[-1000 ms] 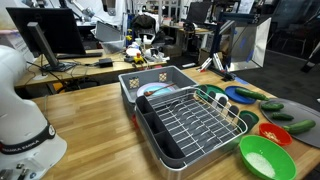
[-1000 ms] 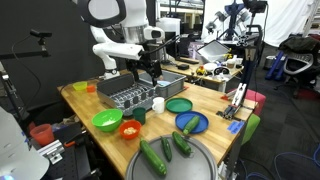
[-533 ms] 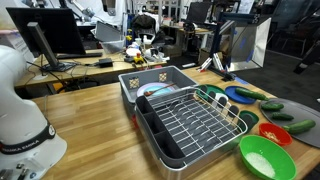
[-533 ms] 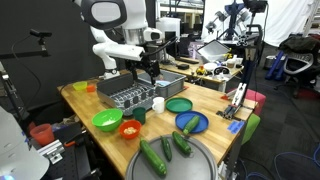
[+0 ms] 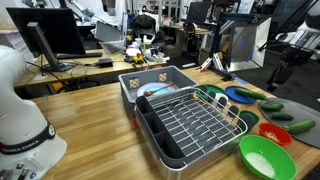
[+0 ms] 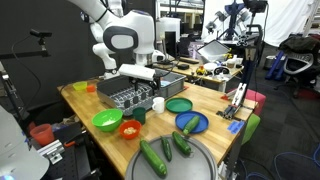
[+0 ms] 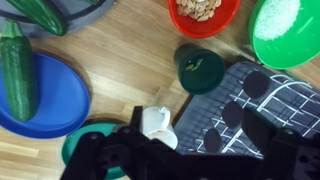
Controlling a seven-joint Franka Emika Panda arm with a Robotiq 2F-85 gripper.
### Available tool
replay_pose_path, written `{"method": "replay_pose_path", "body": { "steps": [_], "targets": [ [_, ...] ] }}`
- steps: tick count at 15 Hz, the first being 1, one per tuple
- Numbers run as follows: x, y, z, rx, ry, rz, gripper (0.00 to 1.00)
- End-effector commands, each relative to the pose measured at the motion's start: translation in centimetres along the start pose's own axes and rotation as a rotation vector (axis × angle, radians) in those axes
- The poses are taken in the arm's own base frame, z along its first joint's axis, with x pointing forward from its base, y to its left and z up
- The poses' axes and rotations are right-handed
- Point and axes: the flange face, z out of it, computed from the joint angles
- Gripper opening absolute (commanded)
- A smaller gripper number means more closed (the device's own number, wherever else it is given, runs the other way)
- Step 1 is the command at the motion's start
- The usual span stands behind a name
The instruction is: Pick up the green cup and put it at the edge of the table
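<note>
In the wrist view, the gripper [image 7: 190,135] comes in from the bottom edge as a dark, blurred shape. Its jaws look spread wide with nothing between them, though the blur softens their outline.

The green cup [image 7: 200,70] stands upright on the table [image 7: 120,70], so its long axis points up at the camera and its round dark mouth and part of its side show. From the gripper it lies at twelve o'clock, a touch toward one, and well apart from the fingertips. A white cup [image 7: 157,122] sits nearer, at about ten o'clock from the gripper's middle and close to one finger. It could be caught by mistake on a straight descent. The rack [image 7: 262,105] touches or nearly touches the green cup at its four o'clock. The red bowl [image 7: 205,12] is at its twelve o'clock and the green bowl [image 7: 285,30] at its two. A blue plate [image 7: 40,95] and a cucumber [image 7: 18,70] lie away at nine.

In an exterior view the green cup [image 6: 141,115] stands between the red bowl [image 6: 129,129] and the white cup [image 6: 158,103], with the arm above the rack [image 6: 135,92].

The next move is judged to be forward to twelve, then down over the rim.

No brand or label can be read. Lettering on the arm's base [image 5: 22,147] is too small.
</note>
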Motion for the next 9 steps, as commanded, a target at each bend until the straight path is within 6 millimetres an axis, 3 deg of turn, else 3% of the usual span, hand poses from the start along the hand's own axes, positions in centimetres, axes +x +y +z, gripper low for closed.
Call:
{"method": "replay_pose_path", "body": {
  "steps": [1, 3, 5, 9],
  "targets": [
    [1.3, 1.4, 3.6, 0.08, -0.001, -0.027, 1.0],
    [1.0, 0.6, 3.7, 0.061, -0.019, -0.014, 1.0],
    [1.5, 1.2, 4.8, 0.077, -0.025, -0.013, 1.0],
    [1.6, 1.4, 4.4, 0.079, -0.02, -0.012, 1.0]
  ]
}}
